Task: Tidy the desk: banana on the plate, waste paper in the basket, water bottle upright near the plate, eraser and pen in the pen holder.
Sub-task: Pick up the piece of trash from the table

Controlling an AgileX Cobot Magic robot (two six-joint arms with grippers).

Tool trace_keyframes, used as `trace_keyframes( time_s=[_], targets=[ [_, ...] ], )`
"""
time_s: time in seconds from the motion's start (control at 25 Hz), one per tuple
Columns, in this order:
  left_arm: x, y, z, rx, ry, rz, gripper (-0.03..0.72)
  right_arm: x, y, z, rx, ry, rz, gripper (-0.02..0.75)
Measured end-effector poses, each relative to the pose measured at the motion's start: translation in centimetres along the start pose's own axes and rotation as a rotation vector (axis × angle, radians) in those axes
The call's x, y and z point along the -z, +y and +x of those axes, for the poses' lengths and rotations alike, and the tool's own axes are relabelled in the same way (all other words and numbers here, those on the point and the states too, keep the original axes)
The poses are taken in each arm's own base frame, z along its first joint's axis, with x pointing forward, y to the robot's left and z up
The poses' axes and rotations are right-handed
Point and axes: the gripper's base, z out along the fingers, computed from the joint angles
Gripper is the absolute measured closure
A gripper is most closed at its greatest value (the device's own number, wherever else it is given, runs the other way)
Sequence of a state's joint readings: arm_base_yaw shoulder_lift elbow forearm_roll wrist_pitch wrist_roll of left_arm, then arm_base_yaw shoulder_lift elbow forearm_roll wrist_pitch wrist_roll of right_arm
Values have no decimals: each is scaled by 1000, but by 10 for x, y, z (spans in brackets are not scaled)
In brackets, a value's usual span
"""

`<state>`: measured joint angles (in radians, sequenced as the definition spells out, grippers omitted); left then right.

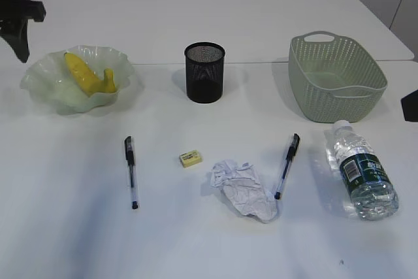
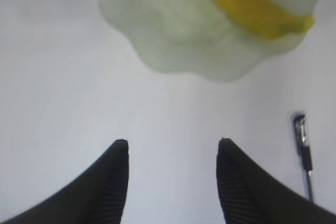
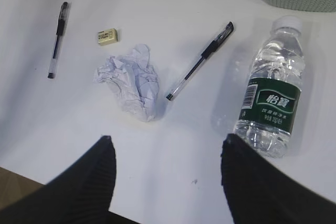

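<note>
- Left gripper [image 2: 172,153]: jaws apart, nothing between them, above bare table near the plate [image 2: 157,35] holding the banana [image 2: 247,3].
- Right gripper [image 3: 165,148]: jaws wide, empty, off to the right, facing the waste paper [image 3: 131,82], one pen [image 3: 202,59] and the lying water bottle [image 3: 273,93].
- Only the exterior view shows the pen holder [image 1: 204,72]; basket [image 1: 336,76] stands right of it, eraser [image 1: 191,158] in front.

On the table [image 1: 261,24], the banana [image 1: 88,75] lies in the plate [image 1: 46,86] at back left, the pen holder [image 1: 204,72] stands mid-back, the basket [image 1: 336,80] back right. In front, left to right: pen [image 1: 130,171], eraser [image 1: 191,158], crumpled paper [image 1: 243,191], second pen [image 1: 287,165], water bottle [image 1: 361,169] on its side.
</note>
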<state>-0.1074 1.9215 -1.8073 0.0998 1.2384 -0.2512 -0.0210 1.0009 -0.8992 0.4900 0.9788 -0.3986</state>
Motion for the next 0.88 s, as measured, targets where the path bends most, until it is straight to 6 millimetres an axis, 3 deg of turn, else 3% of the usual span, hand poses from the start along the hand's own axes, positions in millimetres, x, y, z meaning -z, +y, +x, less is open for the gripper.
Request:
trace_keyframes(
  time_s=[0.28, 0.68, 0.88],
  targets=[
    [4, 14, 60, -27, -12, 3, 316, 0, 0, 1, -1, 7, -5, 265],
    [47, 34, 151, -66, -108, 61, 323, 0, 3, 1, -16, 8, -29, 265],
    [64, 44, 186, -76, -163, 72, 327, 0, 3, 1, -17, 16, -34, 265]
  ],
)
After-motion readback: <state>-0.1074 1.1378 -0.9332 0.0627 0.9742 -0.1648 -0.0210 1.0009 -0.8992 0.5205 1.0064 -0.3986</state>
